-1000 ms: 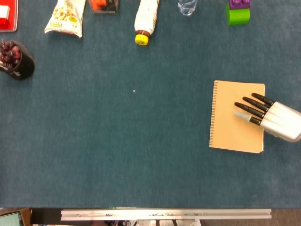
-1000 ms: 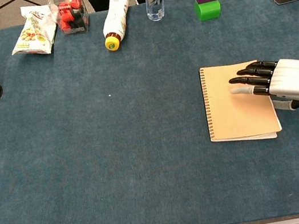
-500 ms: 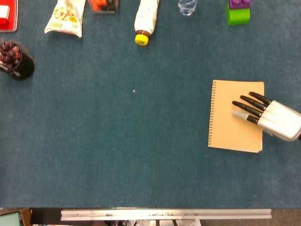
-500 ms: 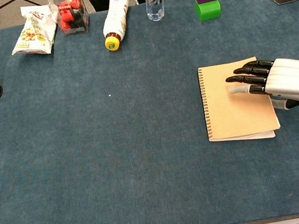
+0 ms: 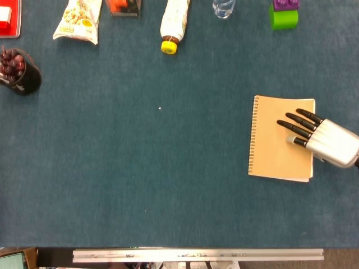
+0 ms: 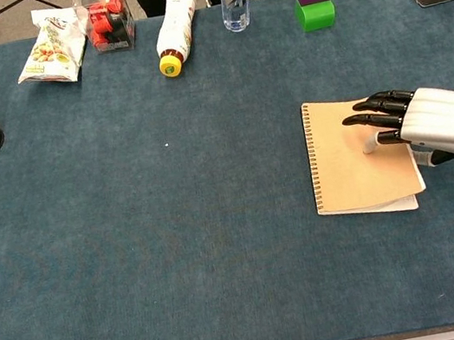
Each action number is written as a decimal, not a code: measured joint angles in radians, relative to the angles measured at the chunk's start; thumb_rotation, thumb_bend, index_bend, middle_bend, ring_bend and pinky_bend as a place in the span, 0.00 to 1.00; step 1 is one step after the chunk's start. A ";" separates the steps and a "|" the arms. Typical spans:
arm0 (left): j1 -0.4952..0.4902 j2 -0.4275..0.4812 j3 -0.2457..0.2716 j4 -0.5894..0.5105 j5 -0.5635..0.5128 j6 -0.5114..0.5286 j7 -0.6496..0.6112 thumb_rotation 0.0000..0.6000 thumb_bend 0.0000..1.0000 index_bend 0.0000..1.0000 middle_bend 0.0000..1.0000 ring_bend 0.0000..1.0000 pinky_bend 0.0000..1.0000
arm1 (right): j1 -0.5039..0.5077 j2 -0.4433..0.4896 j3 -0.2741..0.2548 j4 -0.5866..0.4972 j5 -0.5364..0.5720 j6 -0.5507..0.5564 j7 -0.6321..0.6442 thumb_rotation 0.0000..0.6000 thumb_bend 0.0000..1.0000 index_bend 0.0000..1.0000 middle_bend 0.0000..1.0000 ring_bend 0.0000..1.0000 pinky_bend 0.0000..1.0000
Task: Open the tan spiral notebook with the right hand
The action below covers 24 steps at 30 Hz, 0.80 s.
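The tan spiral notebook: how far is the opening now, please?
Done: the right hand has reached the tan spiral notebook, fingers spread over the cover near its free edge, opposite the spiral binding. In hand: in the chest view the cover's lower right corner looks slightly parted from the white pages beneath. Left: the cover lies nearly flat and must be lifted and turned over toward the binding. The left hand is not in view.

Lying flat at right of the frame, tan notebook with spiral binding along its left edge; cover closed, lifting slightly at the lower right corner, showing white pages beneath in the chest view.
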 measured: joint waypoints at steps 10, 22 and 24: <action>0.000 -0.001 0.000 0.003 -0.001 0.001 0.000 1.00 0.22 0.47 0.42 0.42 0.52 | -0.004 0.035 0.002 -0.024 -0.001 0.052 -0.014 1.00 0.49 0.48 0.12 0.00 0.13; 0.001 -0.002 -0.001 0.000 -0.003 0.002 0.008 1.00 0.22 0.47 0.42 0.42 0.52 | -0.023 0.175 -0.005 -0.148 -0.010 0.103 -0.088 1.00 0.49 0.55 0.15 0.01 0.13; 0.000 -0.003 -0.001 0.000 -0.003 0.002 0.010 1.00 0.22 0.47 0.42 0.42 0.52 | -0.025 0.207 -0.009 -0.185 -0.015 0.108 -0.108 1.00 0.49 0.55 0.15 0.01 0.13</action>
